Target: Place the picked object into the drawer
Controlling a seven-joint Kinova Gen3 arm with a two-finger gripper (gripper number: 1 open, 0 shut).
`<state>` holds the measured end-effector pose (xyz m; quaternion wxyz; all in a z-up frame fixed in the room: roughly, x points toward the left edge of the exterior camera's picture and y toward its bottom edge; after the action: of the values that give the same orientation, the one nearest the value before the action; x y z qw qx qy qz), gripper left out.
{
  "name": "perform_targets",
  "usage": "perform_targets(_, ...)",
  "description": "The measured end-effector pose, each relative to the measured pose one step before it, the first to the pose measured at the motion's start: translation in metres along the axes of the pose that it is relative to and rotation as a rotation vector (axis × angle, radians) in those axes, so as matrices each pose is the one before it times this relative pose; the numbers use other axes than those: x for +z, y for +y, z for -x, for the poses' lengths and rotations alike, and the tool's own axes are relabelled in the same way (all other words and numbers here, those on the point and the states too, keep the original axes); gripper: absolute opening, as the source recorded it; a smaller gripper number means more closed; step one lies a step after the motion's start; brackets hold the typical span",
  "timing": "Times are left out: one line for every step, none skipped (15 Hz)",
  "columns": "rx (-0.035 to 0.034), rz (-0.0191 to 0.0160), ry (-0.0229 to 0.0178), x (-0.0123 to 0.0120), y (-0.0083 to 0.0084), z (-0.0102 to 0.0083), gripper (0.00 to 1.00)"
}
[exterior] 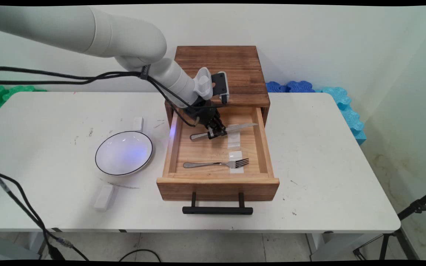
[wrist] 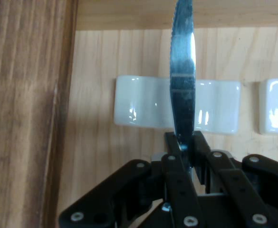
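Observation:
My gripper [exterior: 216, 133] is down inside the open wooden drawer [exterior: 172, 147], shut on a steel table knife [exterior: 223, 130] near the join of handle and blade. In the hand view the knife's blade [wrist: 183, 71] runs straight up from between my fingers [wrist: 174, 156], passing over a white cutlery rest [wrist: 215, 107]. The knife lies across the drawer's back half, blade toward the right wall. A steel fork [exterior: 216, 163] lies nearer the drawer's front, its tines on a second white rest [exterior: 236, 165].
The drawer belongs to a dark-topped wooden cabinet [exterior: 220, 70] and has a black handle [exterior: 217, 210] at the front. A white bowl with a dark rim [exterior: 124, 152] sits left of it, with two small white blocks [exterior: 104, 197] [exterior: 138, 123] nearby.

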<state>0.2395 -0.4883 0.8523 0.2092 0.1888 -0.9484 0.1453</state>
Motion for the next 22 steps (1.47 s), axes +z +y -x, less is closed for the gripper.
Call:
perform_targets(-0.00092, 0.00109, -0.00093, 0.00098, 0.00002, 0.00082, 0.00)
perform_targets(-0.00068, 0.00119, -0.00096, 0.00118, -0.00006, 0.00077, 0.00)
perform_targets(-0.00060, 0.00102, -0.00095, 0.00102, -0.00003, 0.00070, 0.00)
perform_targets(-0.00083, 0.00149, -0.00123, 0.00120, 0.00003, 0.00091, 0.00)
perform_targets(-0.00036, 0.00123, -0.00103, 0.00119, -0.00006, 0.00077, 0.00)
perform_targets(-0.00020, 0.00111, -0.00085, 0.00104, -0.00007, 0.00067, 0.00)
perform_targets(-0.00018, 0.00063, -0.00058, 0.00064, -0.00006, 0.00047, 0.00)
perform_targets(-0.00017, 0.00106, -0.00076, 0.00100, -0.00014, 0.00060, 0.00)
perform_targets(-0.00003, 0.00071, -0.00039, 0.00070, -0.00012, 0.00030, 0.00)
perform_targets(-0.00010, 0.00096, -0.00059, 0.00104, -0.00025, 0.00053, 0.00)
perform_targets(-0.00003, 0.00042, -0.00024, 0.00062, -0.00021, 0.00031, 0.00)
perform_targets(-0.00006, 0.00052, 0.00007, 0.00096, -0.00047, 0.00032, 0.00)
perform_targets(0.00007, 0.00028, 0.00017, 0.00099, -0.00059, 0.00022, 0.00)
perform_targets(-0.00011, 0.00025, 0.00012, 0.00100, -0.00062, 0.00029, 0.00)
perform_targets(-0.00004, 0.00013, 0.00046, 0.00082, -0.00056, 0.00016, 0.00)
perform_targets(-0.00015, 0.00021, 0.00020, 0.00049, -0.00030, 0.00020, 0.00)
perform_targets(0.00005, 0.00044, 0.00038, 0.00082, -0.00050, 0.00021, 0.00)
perform_targets(0.00031, 0.00060, 0.00056, 0.00101, -0.00057, 0.00022, 0.00)
perform_targets(0.00006, 0.00040, 0.00029, 0.00071, -0.00044, 0.00024, 0.00)
perform_targets(0.00003, 0.00048, 0.00044, 0.00064, -0.00036, 0.00015, 0.00)
perform_targets(-0.00013, 0.00042, 0.00021, 0.00051, -0.00028, 0.00018, 0.00)
perform_targets(-0.00005, 0.00038, 0.00013, 0.00050, -0.00029, 0.00012, 0.00)
